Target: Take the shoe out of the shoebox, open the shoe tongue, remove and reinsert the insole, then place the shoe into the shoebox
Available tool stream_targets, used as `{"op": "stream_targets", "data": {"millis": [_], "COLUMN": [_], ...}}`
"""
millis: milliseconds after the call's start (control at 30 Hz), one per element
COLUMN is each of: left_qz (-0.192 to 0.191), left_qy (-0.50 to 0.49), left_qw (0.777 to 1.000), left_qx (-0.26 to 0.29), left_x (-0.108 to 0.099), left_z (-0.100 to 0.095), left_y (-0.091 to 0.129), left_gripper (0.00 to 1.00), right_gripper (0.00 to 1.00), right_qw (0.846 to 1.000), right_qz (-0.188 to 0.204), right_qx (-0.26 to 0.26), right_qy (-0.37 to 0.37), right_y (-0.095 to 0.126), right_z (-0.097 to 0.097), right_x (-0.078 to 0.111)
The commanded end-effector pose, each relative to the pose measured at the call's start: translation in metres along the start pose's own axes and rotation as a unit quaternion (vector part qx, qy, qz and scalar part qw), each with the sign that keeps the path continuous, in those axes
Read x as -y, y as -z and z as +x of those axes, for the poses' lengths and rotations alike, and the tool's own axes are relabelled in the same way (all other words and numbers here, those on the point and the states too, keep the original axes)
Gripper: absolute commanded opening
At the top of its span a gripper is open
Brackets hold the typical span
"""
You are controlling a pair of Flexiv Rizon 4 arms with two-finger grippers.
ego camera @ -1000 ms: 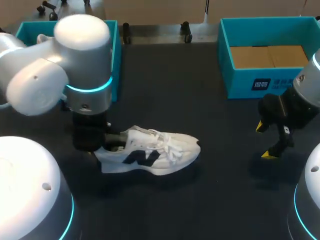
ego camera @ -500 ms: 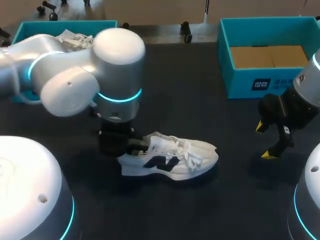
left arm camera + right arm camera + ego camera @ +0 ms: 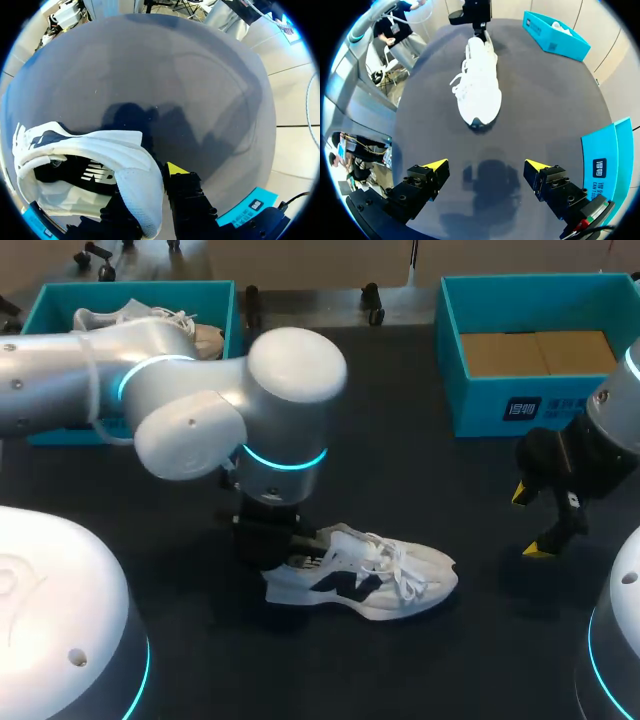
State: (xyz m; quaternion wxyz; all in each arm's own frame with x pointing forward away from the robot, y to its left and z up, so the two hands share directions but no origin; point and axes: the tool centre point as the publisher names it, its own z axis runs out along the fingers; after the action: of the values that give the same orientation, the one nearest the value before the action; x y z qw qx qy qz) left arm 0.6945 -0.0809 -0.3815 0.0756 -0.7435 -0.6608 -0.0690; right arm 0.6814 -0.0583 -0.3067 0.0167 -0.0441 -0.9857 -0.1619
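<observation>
Left end effector clamps the heel of one white shoe lying on the dark counter. Right end effector hangs wide apart, that shoe's toe well ahead of it. Two teal boxes: the left shoebox holds a second shoe, and the right shoebox stands near the right end effector.
</observation>
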Motion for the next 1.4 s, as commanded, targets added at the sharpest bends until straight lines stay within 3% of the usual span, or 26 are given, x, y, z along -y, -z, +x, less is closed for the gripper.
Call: {"op": "stream_targets", "data": {"millis": [33, 633, 667, 767, 800, 833, 1233, 1400], "left_qz": [-0.007, -0.015, -0.015, -0.019, -0.020, -0.020, -0.047, 0.007], "left_qy": [0.000, -0.003, -0.003, -0.001, 0.000, 0.000, 0.029, 0.069], "left_qw": [1.000, 1.000, 1.000, 1.000, 1.000, 1.000, 0.996, 0.986], "left_qx": [-0.018, -0.019, -0.018, -0.011, -0.009, -0.006, 0.064, 0.150], "left_x": [0.004, 0.006, 0.007, 0.008, 0.008, 0.008, 0.022, 0.024], "left_z": [-0.008, -0.008, -0.008, -0.006, -0.005, -0.005, 0.008, 0.021], "left_y": [-0.001, -0.010, -0.010, -0.010, -0.009, -0.008, 0.044, 0.066], "left_gripper": [0.00, 0.00, 0.06, 0.49, 0.69, 0.97, 1.00, 1.00], "right_gripper": [1.00, 1.00, 1.00, 1.00, 1.00, 1.00, 1.00, 1.00], "right_qw": [1.000, 1.000, 1.000, 1.000, 1.000, 1.000, 1.000, 1.000], "right_qz": [0.001, 0.001, 0.001, 0.001, 0.001, 0.001, 0.001, 0.001], "right_qx": [0.001, 0.001, 0.001, 0.001, 0.001, 0.001, 0.001, 0.001], "right_qy": [0.000, 0.000, 0.000, 0.000, 0.000, 0.000, 0.000, 0.000], "right_y": [-0.001, -0.001, -0.001, -0.001, -0.001, -0.001, -0.001, -0.001], "right_z": [0.001, 0.001, 0.001, 0.001, 0.001, 0.001, 0.001, 0.001], "right_x": [0.000, 0.000, 0.000, 0.000, 0.000, 0.000, 0.000, 0.000]}}
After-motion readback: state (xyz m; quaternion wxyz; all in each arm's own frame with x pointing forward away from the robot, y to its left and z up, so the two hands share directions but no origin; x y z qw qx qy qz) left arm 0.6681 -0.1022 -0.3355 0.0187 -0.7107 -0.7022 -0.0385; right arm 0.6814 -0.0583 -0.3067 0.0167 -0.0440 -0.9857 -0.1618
